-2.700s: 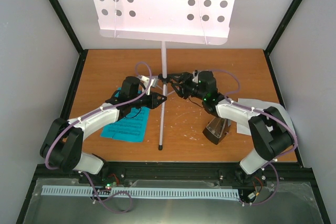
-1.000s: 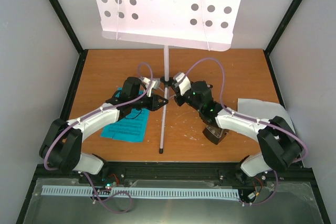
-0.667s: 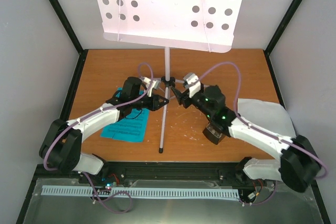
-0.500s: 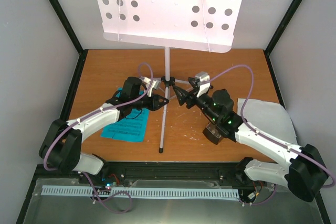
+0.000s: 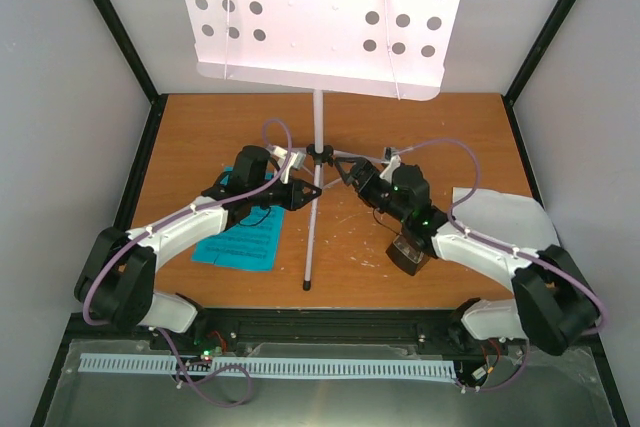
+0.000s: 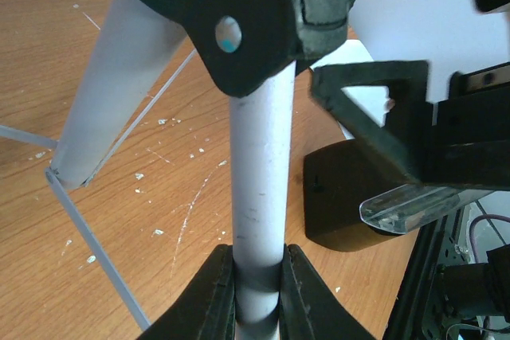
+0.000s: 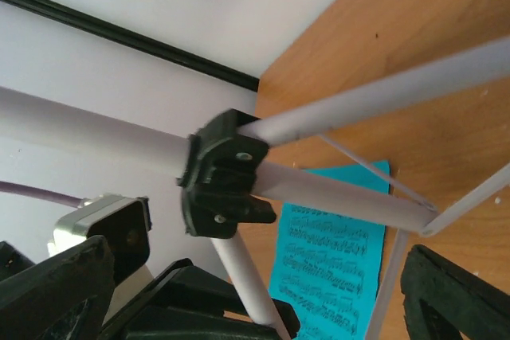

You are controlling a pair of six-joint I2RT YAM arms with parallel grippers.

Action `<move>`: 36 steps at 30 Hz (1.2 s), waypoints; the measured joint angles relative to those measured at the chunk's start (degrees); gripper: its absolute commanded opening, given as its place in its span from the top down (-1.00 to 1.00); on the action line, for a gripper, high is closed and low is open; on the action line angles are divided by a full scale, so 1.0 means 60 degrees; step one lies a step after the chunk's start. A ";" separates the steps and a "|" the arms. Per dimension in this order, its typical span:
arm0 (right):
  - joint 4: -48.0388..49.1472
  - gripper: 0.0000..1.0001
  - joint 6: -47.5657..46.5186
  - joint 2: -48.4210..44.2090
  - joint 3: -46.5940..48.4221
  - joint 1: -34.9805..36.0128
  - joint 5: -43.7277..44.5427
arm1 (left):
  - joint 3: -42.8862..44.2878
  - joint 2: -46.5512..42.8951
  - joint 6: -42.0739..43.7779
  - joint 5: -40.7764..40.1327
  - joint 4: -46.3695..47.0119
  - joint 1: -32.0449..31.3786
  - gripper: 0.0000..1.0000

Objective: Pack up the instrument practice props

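Observation:
The music stand's perforated tray [image 5: 320,17] stands high at the back on a thin pole [image 5: 318,122]. Its legs meet at a black hub [image 5: 320,154] [image 7: 227,173]. My left gripper [image 5: 305,187] [image 6: 256,256] is shut on one white leg [image 6: 259,165] of the stand just below the hub. To the hub's right, my right gripper [image 5: 346,171] [image 7: 259,256] is wide open with the legs between its spread fingers [image 7: 56,292], touching none. The black metronome [image 5: 408,252] [image 6: 351,197] lies under the right arm. A blue music sheet [image 5: 240,242] [image 7: 335,276] lies under the left arm, a white one [image 5: 510,217] at the right.
The wooden table [image 5: 200,127] is walled by grey panels left, right and behind, with black corner posts [image 5: 110,17]. A black rail [image 5: 330,325] runs along the near edge. Purple cables loop over both wrists.
My right gripper went from half open by the hub to wide open, drew back to the right, then returned toward the hub. The left gripper kept its hold on the leg.

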 measured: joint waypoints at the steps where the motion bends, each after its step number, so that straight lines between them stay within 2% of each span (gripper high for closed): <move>1: 0.0208 -0.96 0.0455 0.0233 0.0000 -0.0022 -0.0164 | 0.0000 -0.0004 0.0000 -0.0004 -0.0004 0.0000 0.99; 5: 0.0674 -0.92 0.1592 0.1009 0.0157 -0.0062 -0.0670 | 0.0000 -0.0015 0.0004 -0.0018 -0.0007 0.0000 0.99; 10: 0.0874 -0.75 0.2240 0.1523 0.0546 -0.0062 -0.0860 | 0.0000 -0.0040 0.0004 -0.0040 -0.0007 0.0004 0.99; 12: 0.1020 -0.62 0.2382 0.1585 0.0597 -0.0062 -0.0878 | 0.0000 -0.0047 0.0007 -0.0051 -0.0007 0.0004 1.00; 18: 0.1370 -0.06 0.2663 0.1963 0.0936 -0.0069 -0.1045 | 0.0000 -0.0047 0.0007 -0.0058 -0.0011 0.0004 0.99; 25: 0.1555 0.37 0.2561 0.2073 0.0962 -0.0069 -0.1089 | 0.0000 -0.0047 0.0007 -0.0062 -0.0007 0.0004 0.99; 32: 0.1832 0.54 0.1821 0.2073 0.0849 -0.0069 -0.1049 | 0.0000 -0.0055 0.0011 -0.0073 0.0029 0.0004 0.99; 36: 0.1916 0.55 0.0834 0.2065 0.0787 -0.0069 -0.1035 | 0.0011 -0.0062 0.0066 -0.0076 0.0018 0.0004 1.00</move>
